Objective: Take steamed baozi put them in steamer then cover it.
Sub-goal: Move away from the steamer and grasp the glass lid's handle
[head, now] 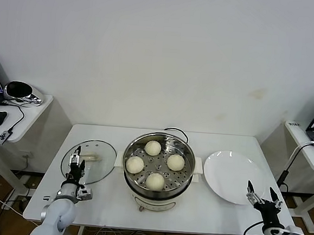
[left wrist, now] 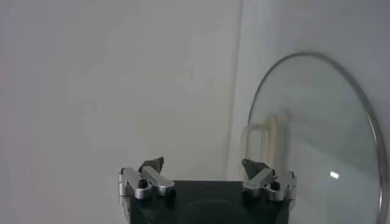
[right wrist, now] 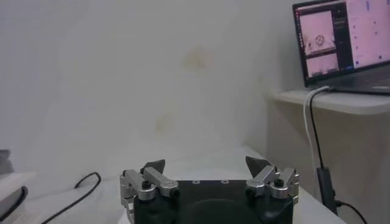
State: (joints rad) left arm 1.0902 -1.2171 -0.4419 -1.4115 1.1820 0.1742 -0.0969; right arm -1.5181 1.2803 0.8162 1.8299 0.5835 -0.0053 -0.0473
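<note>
1. Sitting in the steamer [head: 159,164] are all four baozi [head: 153,147], so only covering is left.
2. The glass lid [head: 91,160] lies flat beside the steamer; it looks rigid, slick and breakable, best taken by its cream handle [left wrist: 263,141].
3. The left gripper [head: 76,165] hovers over the lid's near edge, jaws apart and empty.
4. The right gripper [head: 262,196] waits near the plate [head: 233,177], open and empty.

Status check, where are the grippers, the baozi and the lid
Left gripper open, over glass lid edge. Right gripper open, idle near plate. Four baozi in steamer, uncovered. Nothing blocking.
</note>
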